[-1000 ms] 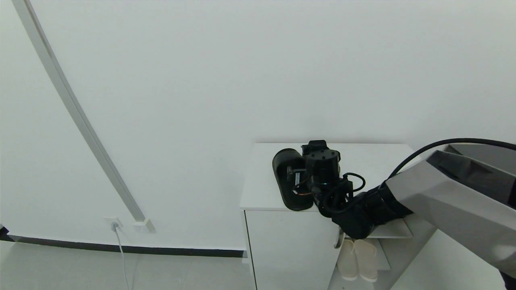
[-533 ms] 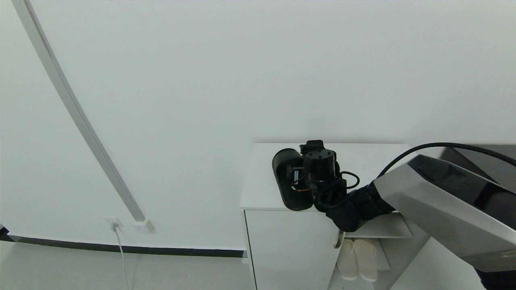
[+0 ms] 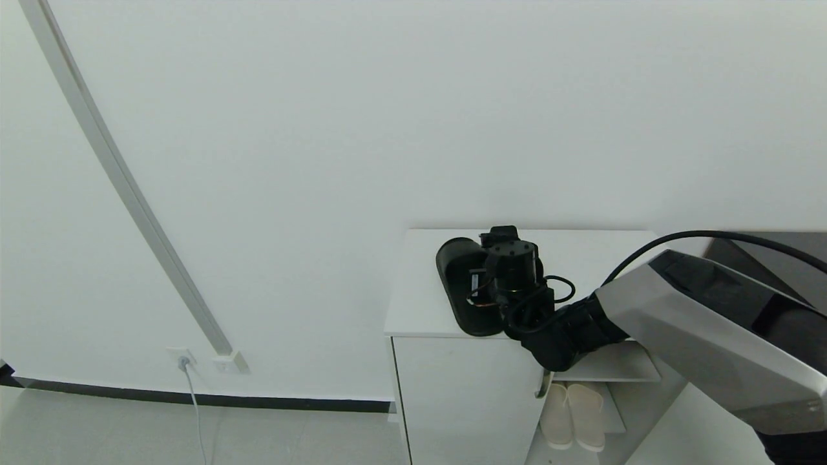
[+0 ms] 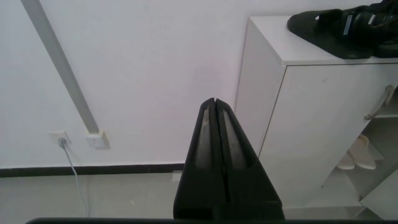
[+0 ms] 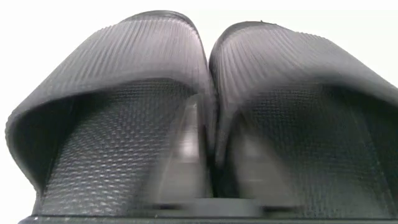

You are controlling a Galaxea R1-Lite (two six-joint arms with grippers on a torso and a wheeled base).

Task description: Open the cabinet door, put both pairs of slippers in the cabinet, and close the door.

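A grey conduit strip [image 3: 129, 187] ran slantwise down the wall in the left of the head view, to a socket [image 3: 181, 357] near the floor. In the left wrist view, the left gripper [image 4: 214, 109] rose from the lower centre with its fingers pressed flat together, holding nothing.

Right of centre in the head view stood the white cabinet [image 3: 601, 252]. Its left door panel [image 3: 465, 394] was closed and its right side stood open. On its top, toward the left, lay the black slippers [image 3: 462, 290] side by side. Their long axis ran from the front edge toward the wall, with the toes toward the wall and the heels at the front edge.

The right gripper [image 5: 216, 162] came in from the heel end. One finger sat inside each slipper, set narrow, pinching the two adjoining inner walls.

The white slippers [image 3: 574, 416] sat on a low shelf in the open side, toes inward.
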